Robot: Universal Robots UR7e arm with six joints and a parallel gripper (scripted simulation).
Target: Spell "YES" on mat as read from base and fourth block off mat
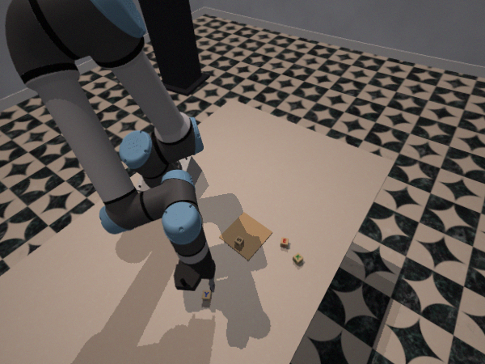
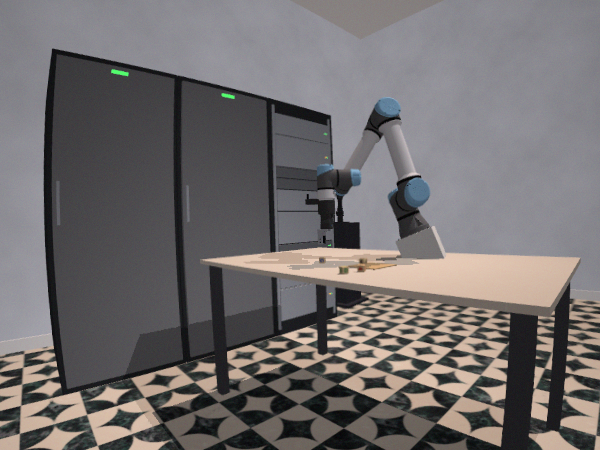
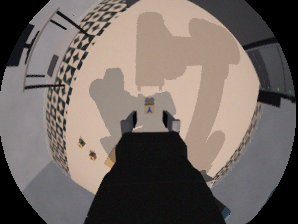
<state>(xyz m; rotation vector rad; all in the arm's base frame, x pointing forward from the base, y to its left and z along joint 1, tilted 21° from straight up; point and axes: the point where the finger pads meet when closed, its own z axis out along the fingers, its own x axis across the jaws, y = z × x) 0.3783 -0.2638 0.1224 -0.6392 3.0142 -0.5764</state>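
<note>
My gripper (image 2: pixel 322 239) (image 3: pixel 149 116) is open and empty, above the table near the blue-letter Y block (image 1: pixel 206 295) (image 2: pixel 322 260) (image 3: pixel 149 109). In the wrist view that block shows just beyond the gap between the fingertips; it lies off the mat. The S block (image 1: pixel 239 242) (image 2: pixel 363 260) lies on the tan mat (image 1: pixel 244 220) (image 2: pixel 382 266) (image 3: pixel 111 158), letter up, in shadow. The red-letter E block (image 1: pixel 284 242) (image 2: pixel 361 268) (image 3: pixel 92 155) and a green-letter block (image 1: pixel 297 258) (image 2: pixel 343 270) (image 3: pixel 81 143) lie off the mat; the green letter is unclear.
The table (image 1: pixel 315 174) (image 2: pixel 480 280) carries the arm's base at its rear. In the top view its right edge (image 1: pixel 343 264) runs beyond the green-letter block. Dark cabinets (image 2: pixel 120 215) stand behind the table in the exterior view. Arm shadows cross the mat and table.
</note>
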